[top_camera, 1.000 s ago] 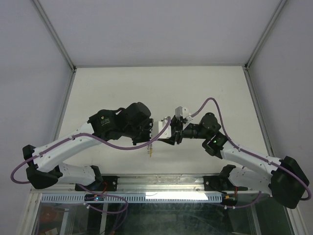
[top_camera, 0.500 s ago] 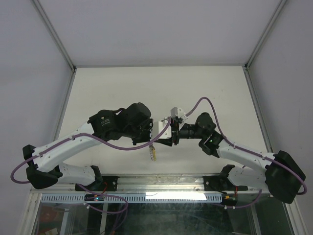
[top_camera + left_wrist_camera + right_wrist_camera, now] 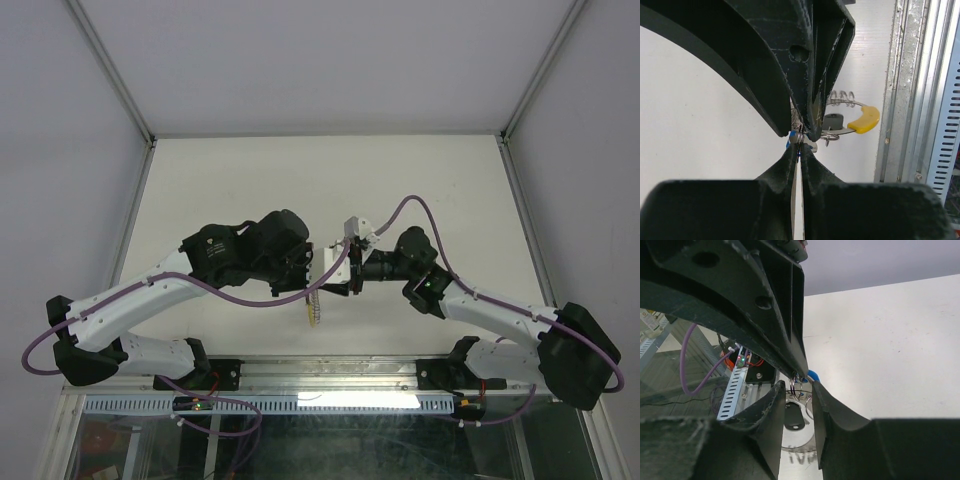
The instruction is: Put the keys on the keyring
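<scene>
White table (image 3: 250, 180) lies beneath both arms. The keyring (image 3: 865, 119) hangs from the tips of the left gripper (image 3: 799, 148), which is clenched on it. The ring's yellow segment sits to the right of that claw in its wrist view. The blue-headed key (image 3: 813, 375) sits just beside the tips of the right gripper (image 3: 799, 386). A wire loop (image 3: 792, 386) lies in the narrow gap between those jaws; whether they grasp it cannot be determined

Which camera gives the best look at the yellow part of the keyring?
Left wrist: the keyring shows close and sharp, its yellow segment unobstructed. Top external shows only a tiny pale dangle. Right wrist shows what looks like a thin arc of it, no yellow.
</scene>
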Controlling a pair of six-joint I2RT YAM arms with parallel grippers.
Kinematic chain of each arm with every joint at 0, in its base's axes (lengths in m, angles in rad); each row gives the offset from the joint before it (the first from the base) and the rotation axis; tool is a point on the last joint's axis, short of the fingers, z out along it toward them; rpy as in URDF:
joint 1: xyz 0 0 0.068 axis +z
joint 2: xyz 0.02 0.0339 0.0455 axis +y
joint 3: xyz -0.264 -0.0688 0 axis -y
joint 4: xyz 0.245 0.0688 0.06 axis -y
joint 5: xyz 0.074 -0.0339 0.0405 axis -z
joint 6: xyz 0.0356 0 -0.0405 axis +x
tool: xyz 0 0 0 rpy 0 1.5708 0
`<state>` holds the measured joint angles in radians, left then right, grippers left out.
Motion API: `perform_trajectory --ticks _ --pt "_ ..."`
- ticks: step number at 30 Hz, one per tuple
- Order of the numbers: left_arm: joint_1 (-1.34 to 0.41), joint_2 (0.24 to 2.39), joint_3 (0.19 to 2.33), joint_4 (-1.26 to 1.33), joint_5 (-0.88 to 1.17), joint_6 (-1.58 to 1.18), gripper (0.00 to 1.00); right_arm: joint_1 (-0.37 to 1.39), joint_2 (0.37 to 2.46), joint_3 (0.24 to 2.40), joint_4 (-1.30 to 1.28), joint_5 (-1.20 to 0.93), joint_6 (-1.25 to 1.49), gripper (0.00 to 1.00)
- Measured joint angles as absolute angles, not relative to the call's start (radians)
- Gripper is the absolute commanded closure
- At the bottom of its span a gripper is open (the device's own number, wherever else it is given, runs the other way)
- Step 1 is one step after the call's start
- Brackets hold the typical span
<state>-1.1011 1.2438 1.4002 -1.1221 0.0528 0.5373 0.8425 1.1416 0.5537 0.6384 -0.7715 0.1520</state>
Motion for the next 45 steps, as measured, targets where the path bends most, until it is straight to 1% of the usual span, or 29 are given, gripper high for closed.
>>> perform_trajectory --ticks 5,9,12,14,16,17,23,24,28,31,34,40,45 --pt "-1.101 1.244 1.4 -1.122 0.053 0.537 1.0 0.842 1.148 0.562 0.636 -0.775 0.147 0.75" --pt "-1.103 1.244 1.4 -1.122 0.052 0.537 1.0 0.843 1.154 0.567 0.628 -0.775 0.138 0.76" --pt "-1.107 1.244 1.4 -1.123 0.052 0.537 1.0 0.844 1.155 0.568 0.626 -0.776 0.133 0.79" --pt "-1.107 1.244 1.4 -1.124 0.052 0.537 1.0 0.847 1.156 0.569 0.625 -0.776 0.13 0.86" --pt "-1.107 1.244 1.4 -1.126 0.052 0.537 1.0 0.849 1.156 0.569 0.625 -0.779 0.127 0.98" --pt "-1.107 1.244 1.4 -1.127 0.051 0.538 1.0 0.849 1.157 0.569 0.625 -0.785 0.126 1.0" --pt "-1.107 1.243 1.4 -1.132 0.051 0.537 1.0 0.851 1.161 0.582 0.599 -0.798 0.114 1.0" --pt "-1.107 1.243 1.4 -1.132 0.051 0.537 0.98 0.851 1.161 0.585 0.592 -0.798 0.109 1.0" --pt "-1.107 1.232 1.398 -1.117 0.056 0.533 0.77 0.851 1.137 0.591 0.551 -0.789 0.075 1.0" --pt "-1.107 1.198 1.389 -1.079 0.062 0.526 0.72 0.852 1.096 0.596 0.484 -0.777 0.036 1.0" --pt "-1.107 1.144 1.371 -1.04 0.07 0.513 0.69 0.852 1.056 0.609 0.42 -0.769 -0.004 1.0" --pt "-1.107 1.051 1.33 -0.966 0.093 0.493 0.68 0.852 0.994 0.63 0.331 -0.763 -0.062 1.0" --pt "-1.107 1.028 1.291 -0.925 0.111 0.485 0.68 0.852 0.979 0.636 0.308 -0.764 -0.08 1.0"
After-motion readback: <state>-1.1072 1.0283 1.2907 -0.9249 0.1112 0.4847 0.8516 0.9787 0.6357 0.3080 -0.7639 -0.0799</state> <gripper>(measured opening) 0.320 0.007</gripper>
